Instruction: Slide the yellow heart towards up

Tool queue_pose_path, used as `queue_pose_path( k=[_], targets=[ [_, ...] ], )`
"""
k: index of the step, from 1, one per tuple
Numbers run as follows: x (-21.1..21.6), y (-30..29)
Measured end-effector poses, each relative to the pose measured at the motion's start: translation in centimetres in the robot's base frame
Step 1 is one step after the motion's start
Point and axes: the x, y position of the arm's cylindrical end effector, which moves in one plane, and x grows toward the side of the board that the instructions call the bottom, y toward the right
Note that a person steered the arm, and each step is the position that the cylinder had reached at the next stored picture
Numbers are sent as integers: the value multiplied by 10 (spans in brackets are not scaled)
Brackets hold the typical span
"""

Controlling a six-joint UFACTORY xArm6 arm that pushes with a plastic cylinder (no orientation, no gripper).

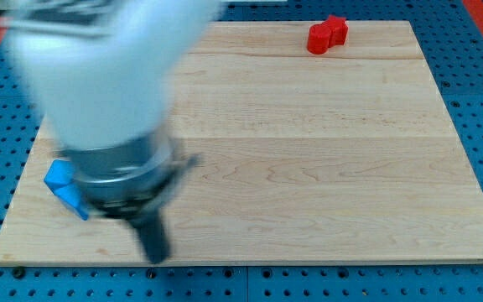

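Observation:
No yellow heart shows in the camera view; the arm's blurred white and grey body covers the board's left part and may hide it. My tip (155,256) is at the bottom left of the wooden board (325,168), near its bottom edge. A blue block (64,189), shape unclear, lies just left of the arm, partly hidden behind it, up and left of my tip. A red block (327,35) sits near the board's top edge, right of the middle, far from my tip.
The board lies on a blue pegboard table (480,75). The arm's large body (107,84) blocks the view of the top left and left of the board.

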Motion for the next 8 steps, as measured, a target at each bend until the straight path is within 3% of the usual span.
queue_pose_path(
  k=[1, 3, 8],
  targets=[
    [-10, -33],
    [-73, -35],
    [-101, -35]
  ],
)
